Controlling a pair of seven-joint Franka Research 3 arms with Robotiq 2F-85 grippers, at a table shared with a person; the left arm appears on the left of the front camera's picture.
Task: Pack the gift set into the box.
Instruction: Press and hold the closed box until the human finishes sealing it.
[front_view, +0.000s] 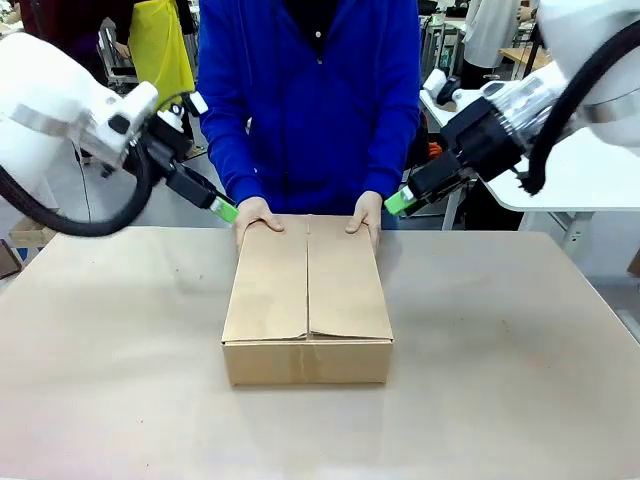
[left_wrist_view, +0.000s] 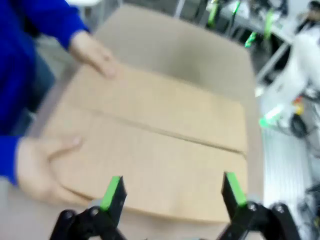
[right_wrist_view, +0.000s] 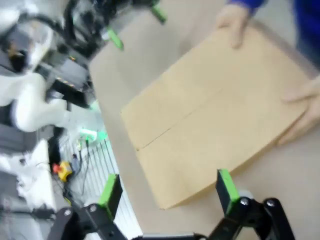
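The left end effector (front_view: 226, 210) hangs released above the counter (front_view: 110, 350), just off the far left corner of the box (front_view: 308, 300). Its green-padded fingers are spread wide with nothing between them. The right end effector (front_view: 396, 203) is likewise released and empty, poised just off the far right corner. Neither touches the box.

The box sits mid-counter between the two. Its top flaps are folded closed, and the seam runs down the centre toward the person. The person's hands (front_view: 258, 216) rest on the box's far edge, one at each corner, each just beside an end effector.

Both arms come in from their own sides and slant downward and inward. In each wrist view the box lies beyond the spread fingers, its top facing the camera.
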